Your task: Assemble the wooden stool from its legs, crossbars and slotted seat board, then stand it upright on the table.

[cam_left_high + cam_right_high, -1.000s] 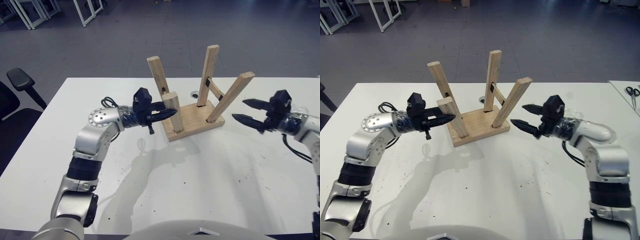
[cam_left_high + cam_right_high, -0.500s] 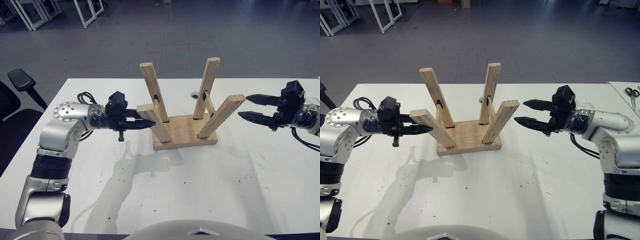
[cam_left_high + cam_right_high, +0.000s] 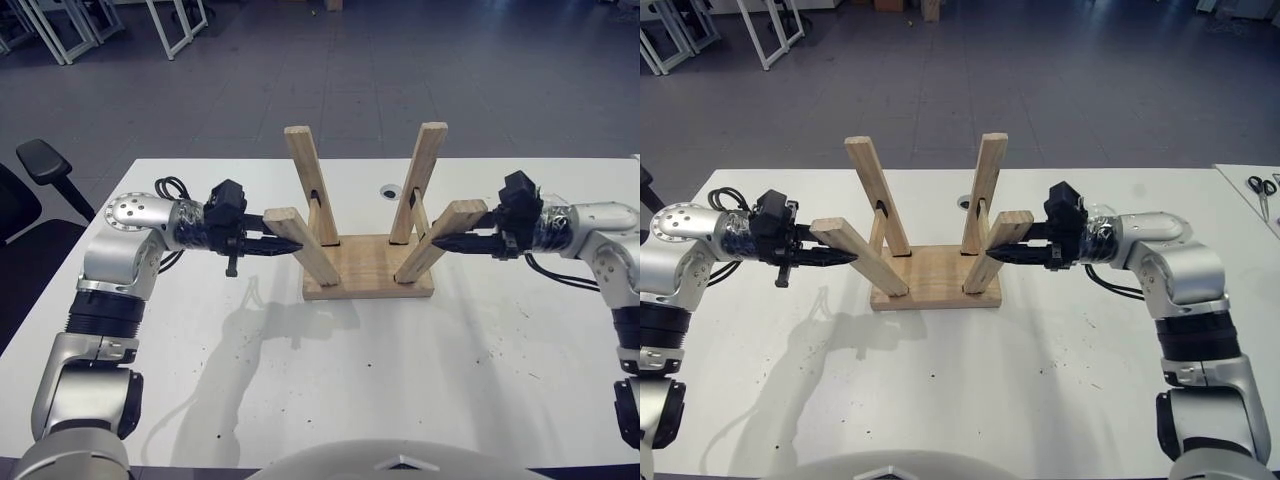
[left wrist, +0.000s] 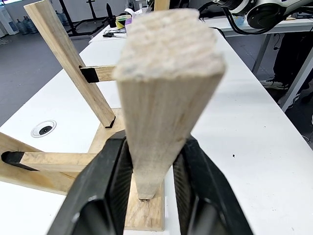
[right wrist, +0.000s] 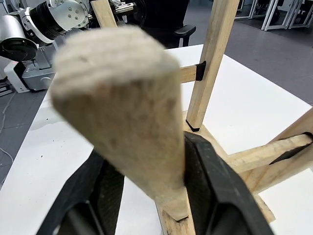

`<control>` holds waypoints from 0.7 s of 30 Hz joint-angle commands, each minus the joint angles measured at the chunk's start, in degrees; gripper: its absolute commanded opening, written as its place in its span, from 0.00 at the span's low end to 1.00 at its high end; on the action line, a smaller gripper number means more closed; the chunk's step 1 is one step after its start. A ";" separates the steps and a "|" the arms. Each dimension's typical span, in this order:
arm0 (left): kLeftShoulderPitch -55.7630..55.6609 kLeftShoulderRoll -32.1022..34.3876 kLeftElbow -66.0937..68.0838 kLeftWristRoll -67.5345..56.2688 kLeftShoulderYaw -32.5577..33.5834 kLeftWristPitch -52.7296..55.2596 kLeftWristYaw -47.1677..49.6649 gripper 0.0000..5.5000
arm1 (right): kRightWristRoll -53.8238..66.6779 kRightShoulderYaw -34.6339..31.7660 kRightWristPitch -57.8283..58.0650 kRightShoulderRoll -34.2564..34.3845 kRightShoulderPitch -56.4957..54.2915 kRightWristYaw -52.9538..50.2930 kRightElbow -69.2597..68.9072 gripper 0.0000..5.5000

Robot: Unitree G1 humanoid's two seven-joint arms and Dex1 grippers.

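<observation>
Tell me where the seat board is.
The seat board lies flat mid-table in the head views, legs up, between the left gripper and right gripper.

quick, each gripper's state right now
Left gripper: shut on the near left pale wooden stool leg.
Right gripper: shut on the near right pale wooden stool leg.

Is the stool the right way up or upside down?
Upside down. The seat board lies flat on the table, and the four legs point upward.
</observation>
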 commanded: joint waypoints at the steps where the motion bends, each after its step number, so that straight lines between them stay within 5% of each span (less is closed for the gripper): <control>1: 1.15 -0.74 2.70 3.49 -2.62 1.70 -0.98 0.19 | -1.33 1.61 0.00 -0.84 -1.74 4.43 2.84 0.25; 7: 1.80 2.84 -9.77 -10.86 2.54 19.63 -2.47 0.19 | 13.53 -5.50 16.81 -5.67 -1.30 10.45 -5.35 0.24; 10: -5.18 1.49 -8.12 -17.76 5.85 30.69 0.43 0.19 | 17.64 -7.43 26.78 -4.10 -10.10 9.25 3.50 0.21; 12: -11.16 -2.35 0.60 -18.64 5.28 38.39 2.99 0.19 | 16.62 -8.24 33.65 1.25 -18.97 4.00 20.08 0.18; 16: -20.05 -13.42 28.65 -11.93 4.02 45.05 13.75 0.24 | 7.12 -7.64 30.69 10.30 -28.41 -10.50 50.28 0.36; 21: -23.62 -17.72 48.90 -12.78 14.58 43.46 25.11 0.28 | 4.01 -12.69 25.14 12.63 -28.61 -19.39 64.65 0.45</control>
